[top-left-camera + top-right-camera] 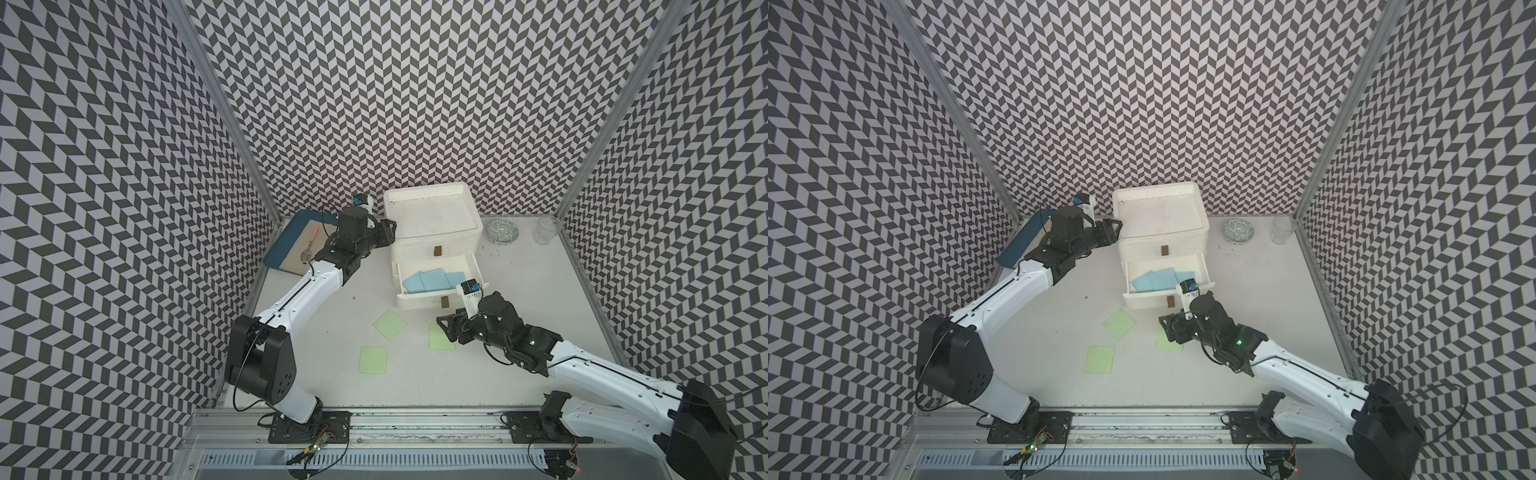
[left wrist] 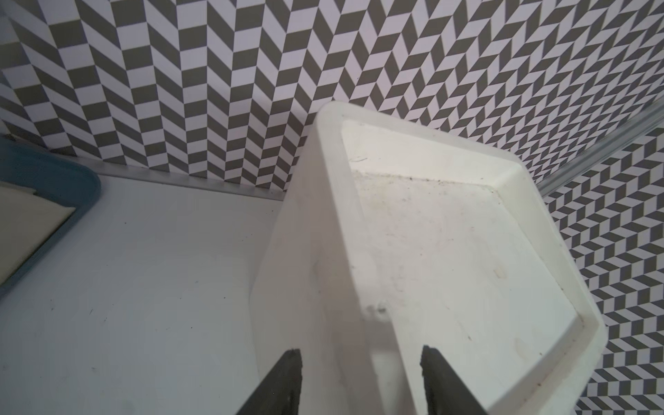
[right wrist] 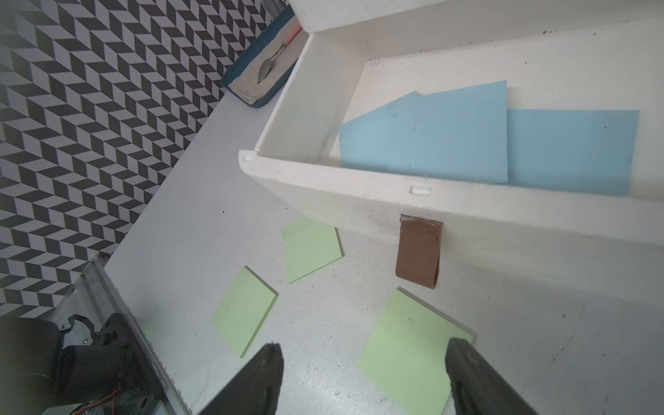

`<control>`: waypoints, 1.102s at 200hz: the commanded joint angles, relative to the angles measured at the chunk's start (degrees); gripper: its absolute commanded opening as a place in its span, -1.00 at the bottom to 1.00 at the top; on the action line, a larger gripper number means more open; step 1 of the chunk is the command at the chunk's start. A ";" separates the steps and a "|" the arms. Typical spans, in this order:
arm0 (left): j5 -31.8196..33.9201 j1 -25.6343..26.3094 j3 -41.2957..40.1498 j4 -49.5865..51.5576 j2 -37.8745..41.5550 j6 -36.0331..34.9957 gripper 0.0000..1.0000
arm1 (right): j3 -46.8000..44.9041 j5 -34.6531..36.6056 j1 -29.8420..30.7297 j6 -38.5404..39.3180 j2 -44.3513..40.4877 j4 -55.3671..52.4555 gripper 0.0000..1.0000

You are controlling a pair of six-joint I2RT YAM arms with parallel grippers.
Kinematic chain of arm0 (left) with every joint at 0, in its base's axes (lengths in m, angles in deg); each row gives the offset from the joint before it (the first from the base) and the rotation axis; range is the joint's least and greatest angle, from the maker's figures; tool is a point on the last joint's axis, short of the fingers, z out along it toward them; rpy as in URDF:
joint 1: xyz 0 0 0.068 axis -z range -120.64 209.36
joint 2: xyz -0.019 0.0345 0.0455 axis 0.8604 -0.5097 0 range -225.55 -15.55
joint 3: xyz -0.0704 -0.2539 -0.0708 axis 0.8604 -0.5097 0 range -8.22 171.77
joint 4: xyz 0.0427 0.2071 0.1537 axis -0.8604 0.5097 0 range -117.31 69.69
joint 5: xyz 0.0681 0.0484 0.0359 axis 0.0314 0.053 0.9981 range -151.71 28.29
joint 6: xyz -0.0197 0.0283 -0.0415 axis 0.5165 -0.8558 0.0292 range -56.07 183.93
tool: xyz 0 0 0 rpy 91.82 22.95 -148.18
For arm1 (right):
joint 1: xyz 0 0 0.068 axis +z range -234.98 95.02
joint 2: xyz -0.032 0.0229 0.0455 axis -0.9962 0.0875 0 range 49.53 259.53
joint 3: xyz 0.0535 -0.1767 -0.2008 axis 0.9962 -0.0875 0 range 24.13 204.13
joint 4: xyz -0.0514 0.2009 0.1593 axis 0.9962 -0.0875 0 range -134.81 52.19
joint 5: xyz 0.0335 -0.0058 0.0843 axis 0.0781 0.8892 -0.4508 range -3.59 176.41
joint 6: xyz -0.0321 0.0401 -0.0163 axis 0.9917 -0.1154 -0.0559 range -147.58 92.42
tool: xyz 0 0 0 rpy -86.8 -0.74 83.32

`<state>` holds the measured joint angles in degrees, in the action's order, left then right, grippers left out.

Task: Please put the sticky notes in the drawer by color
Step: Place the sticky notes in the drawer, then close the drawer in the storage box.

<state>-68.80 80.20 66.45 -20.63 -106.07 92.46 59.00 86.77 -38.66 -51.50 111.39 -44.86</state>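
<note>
**A:** Where are the sticky notes?

**B:** Three blue notes [image 1: 432, 279] lie overlapping in the drawer [image 1: 419, 297], which is pulled out at the bottom of the white cabinet [image 1: 428, 191]. The green notes [image 1: 389, 323] lie flat on the table [image 1: 540, 299] in front of it. Two are apart from each other on the side of the left arm. The third green note [image 3: 406, 355] is just in front of the drawer's brown pull tab [image 3: 418, 251].

**A:** And the right gripper [image 1: 445, 332]?

**B:** It hangs over that third green note with its jaws wide apart and nothing between them. In the wrist view one fingertip [image 3: 458, 346] sits over the note's corner and the other is over bare table. They don't touch the paper.

**A:** The left gripper [image 2: 359, 354]?

**B:** It's up at the cabinet's top corner, on the side facing the blue tray [image 1: 276, 249]. Its jaws are apart, one on each side of the cabinet's top rim. I can't tell whether they press on it.

**A:** Anything else on the table?

**B:** A spoon [image 1: 308, 251] lies in the tray. A patterned bowl [image 1: 502, 231] and a clear glass [image 1: 546, 230] stand by the back wall, well apart from the notes.
</note>
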 commanded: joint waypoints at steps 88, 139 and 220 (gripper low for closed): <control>-9.23 -0.67 0.41 -0.58 -4.27 0.30 0.04 | 5.08 9.98 -0.06 -3.07 9.22 9.73 0.15; -10.65 -0.76 -0.91 -1.77 -5.10 0.25 0.04 | 5.68 10.59 -1.01 -2.87 11.75 11.04 -0.15; -12.76 -0.73 -4.66 -4.91 -4.55 1.26 0.04 | 8.26 11.25 -2.29 -2.15 14.55 13.09 -0.37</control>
<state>-78.73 78.89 64.53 -27.37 -109.20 94.63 64.40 95.91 -40.16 -54.10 125.25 -37.56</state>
